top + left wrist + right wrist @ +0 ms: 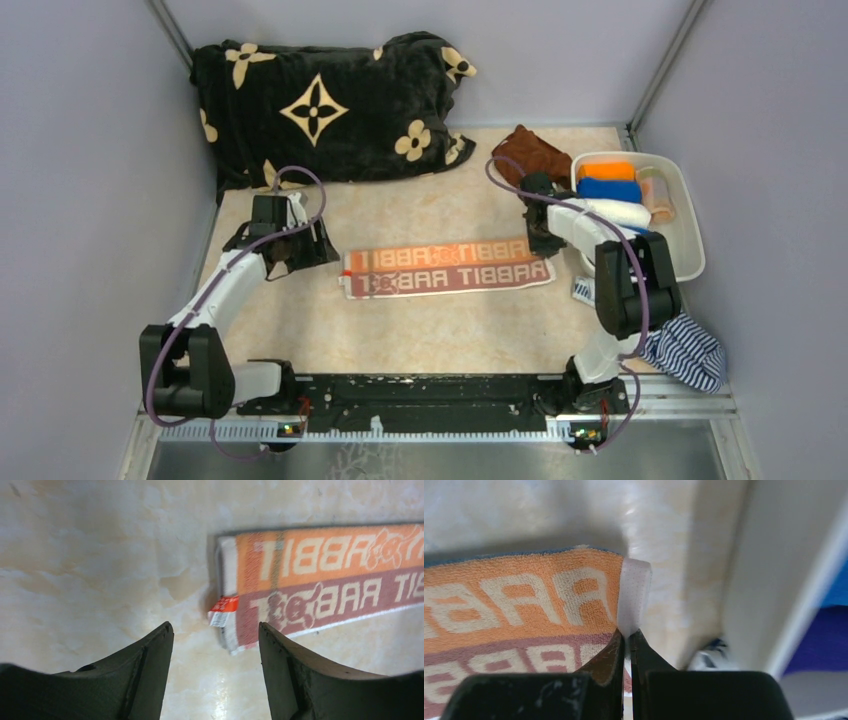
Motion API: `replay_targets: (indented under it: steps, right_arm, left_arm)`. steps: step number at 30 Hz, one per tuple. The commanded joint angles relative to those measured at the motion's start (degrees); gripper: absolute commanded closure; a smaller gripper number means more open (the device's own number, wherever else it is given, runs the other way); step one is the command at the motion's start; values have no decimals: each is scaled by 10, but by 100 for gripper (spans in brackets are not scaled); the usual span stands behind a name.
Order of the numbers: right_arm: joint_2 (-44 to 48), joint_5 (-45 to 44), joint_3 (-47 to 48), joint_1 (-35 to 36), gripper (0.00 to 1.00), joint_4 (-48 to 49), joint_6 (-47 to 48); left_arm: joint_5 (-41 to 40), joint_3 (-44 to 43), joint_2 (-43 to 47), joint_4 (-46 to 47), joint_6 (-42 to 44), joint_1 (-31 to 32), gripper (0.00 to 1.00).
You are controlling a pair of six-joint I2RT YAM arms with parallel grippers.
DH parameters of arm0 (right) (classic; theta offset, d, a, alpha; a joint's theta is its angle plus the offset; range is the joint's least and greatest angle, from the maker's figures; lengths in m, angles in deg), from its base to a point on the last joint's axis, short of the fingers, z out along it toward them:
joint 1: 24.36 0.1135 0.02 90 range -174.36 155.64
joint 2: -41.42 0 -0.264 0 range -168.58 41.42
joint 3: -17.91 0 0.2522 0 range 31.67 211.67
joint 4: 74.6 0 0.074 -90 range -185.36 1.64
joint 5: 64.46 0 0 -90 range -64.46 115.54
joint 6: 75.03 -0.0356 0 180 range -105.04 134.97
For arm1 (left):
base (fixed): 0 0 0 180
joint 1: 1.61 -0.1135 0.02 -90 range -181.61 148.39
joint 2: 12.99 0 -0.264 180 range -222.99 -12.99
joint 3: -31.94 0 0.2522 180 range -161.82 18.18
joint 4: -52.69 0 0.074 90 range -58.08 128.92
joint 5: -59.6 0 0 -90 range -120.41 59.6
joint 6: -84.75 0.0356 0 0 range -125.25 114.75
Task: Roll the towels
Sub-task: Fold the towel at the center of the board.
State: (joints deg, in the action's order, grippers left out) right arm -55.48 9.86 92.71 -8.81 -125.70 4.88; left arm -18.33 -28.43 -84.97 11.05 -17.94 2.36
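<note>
Towel (448, 270): orange-printed, folded into a long flat strip, lying across the middle of the counter (440, 330) with its lettering up.

Blanket (320, 105): black with beige flowers, heaped at the far left corner.

Left fingers (150, 665): spread wide, holding nothing, just beside the towel's left end. A small red tag (223, 611) sticks out of that end.

Right fingers (616, 650): pressed together on the white hem at the towel's right end, which stands up from the pinch.

Brown towel (530, 155): crumpled on the counter at the far side, touching the left wall of the bin (690, 235).

Bin: white, at the right side of the counter. Contents, far to near: orange roll (605, 170), blue roll (608, 189), white roll (620, 212). A pale peach roll (657, 195) lies against the right wall. The right arm crosses over the bin's near left corner.

Striped cloth (690, 350): navy and white, bunched at the counter's near right edge, in front of the bin.
</note>
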Motion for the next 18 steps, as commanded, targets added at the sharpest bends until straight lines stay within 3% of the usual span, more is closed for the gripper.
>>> replay_targets:
  steps: [1,6,13,18]
  right_arm:
    - [63,-120,86,-21,100,-56,22]
    - [79,-111,117,-10,100,-81,27]
    - [105,68,132,62,100,-83,28]
    - [91,132,141,131,100,-71,-12]
  left_arm:
    - [93,43,19,39,-53,-3,31]
    - [162,101,20,105,-116,11,32]
    - [181,143,-11,199,-188,58,32]
    - [153,150,-51,244,-213,98,35]
